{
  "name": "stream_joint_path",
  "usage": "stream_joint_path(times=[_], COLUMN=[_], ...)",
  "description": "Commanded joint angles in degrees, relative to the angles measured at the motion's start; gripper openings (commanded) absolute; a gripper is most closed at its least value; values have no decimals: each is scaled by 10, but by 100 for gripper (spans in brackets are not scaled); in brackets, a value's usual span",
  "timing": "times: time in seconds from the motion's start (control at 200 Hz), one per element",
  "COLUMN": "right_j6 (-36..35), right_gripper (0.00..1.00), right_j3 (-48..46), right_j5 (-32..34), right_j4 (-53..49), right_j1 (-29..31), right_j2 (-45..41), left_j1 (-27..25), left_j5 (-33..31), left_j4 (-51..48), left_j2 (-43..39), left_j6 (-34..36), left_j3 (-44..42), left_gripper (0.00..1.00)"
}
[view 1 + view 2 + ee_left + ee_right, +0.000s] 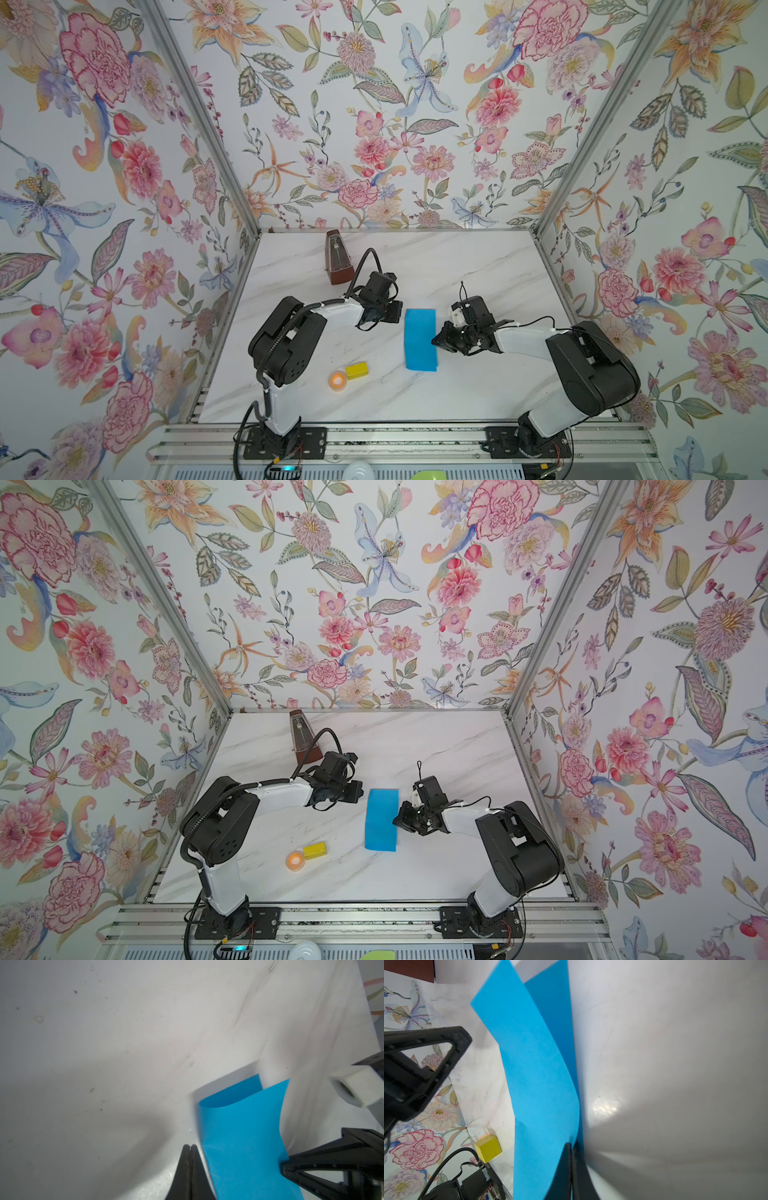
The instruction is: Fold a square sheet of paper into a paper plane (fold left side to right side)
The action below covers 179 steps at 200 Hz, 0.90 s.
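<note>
**A:** Half-fold under way! The square sheet of paper (420, 338) lies mid-tabletop (457, 395), left side doubled over right, bend puffy.

**B:** Right pincer (435, 340) looks clamped on its right edges. Left pincer (189, 1147) is closed, empty, just left. Next, I'd say: flatten that bend.

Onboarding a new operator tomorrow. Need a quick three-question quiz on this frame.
1. True or false: the left gripper holds the square sheet of paper.
2. Which lies nearest the yellow block? A) metronome B) orange tape roll C) left gripper
3. Fill in: in both top views, the right gripper is shut on the folded sheet's ___ edge.
Key: 1 false, it is shut beside the sheet, holding nothing; 2 B; 3 right.
</note>
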Motion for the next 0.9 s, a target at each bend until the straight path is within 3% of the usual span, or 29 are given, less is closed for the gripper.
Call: stream_joint_path(times=[0.0, 0.38, 0.53, 0.746, 0.891], right_j6=[-12, -13, -12, -11, -10], right_gripper=[6, 7, 6, 7, 7], right_j3=[-11, -11, -9, -11, -11], right_j5=[34, 33, 33, 34, 34], right_j4=[-64, -65, -65, -64, -63], right_j1=[-1, -1, -2, -2, -1], right_j2=[15, 14, 13, 12, 13], left_j1=[-19, -24, -16, 4, 23], left_j5=[43, 41, 5, -97, -93], left_j4=[15, -3, -10, -77, -77], left_j2=[1, 67, 73, 90, 97], left_j6=[-14, -4, 15, 43, 40], left_j3=[29, 59, 43, 36, 24], left_gripper=[0, 1, 0, 0, 0])
